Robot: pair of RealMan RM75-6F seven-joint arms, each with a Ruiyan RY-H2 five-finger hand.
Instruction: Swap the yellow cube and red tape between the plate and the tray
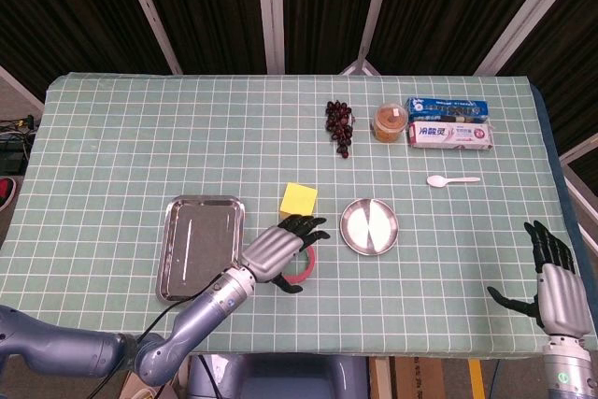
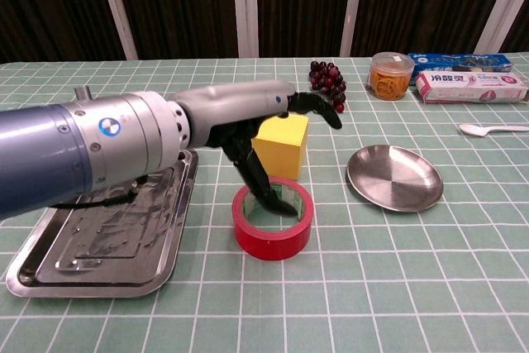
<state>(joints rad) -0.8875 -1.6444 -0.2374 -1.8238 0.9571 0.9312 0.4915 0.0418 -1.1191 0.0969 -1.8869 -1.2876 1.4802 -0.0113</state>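
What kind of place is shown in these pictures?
Probably a robot test bench, not a home: a table under a green grid mat, dark panels behind it, and unrelated props such as grapes, toothpaste boxes and a steel tray.

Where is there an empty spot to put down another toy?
The tray and the plate both lie empty. Bare cloth runs between the plate and the spoon. It is crowded around the left hand, red tape and yellow cube.

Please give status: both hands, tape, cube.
Left hand open above red tape; right hand open, idle. Tape on table, near yellow cube. Plate, tray both empty.
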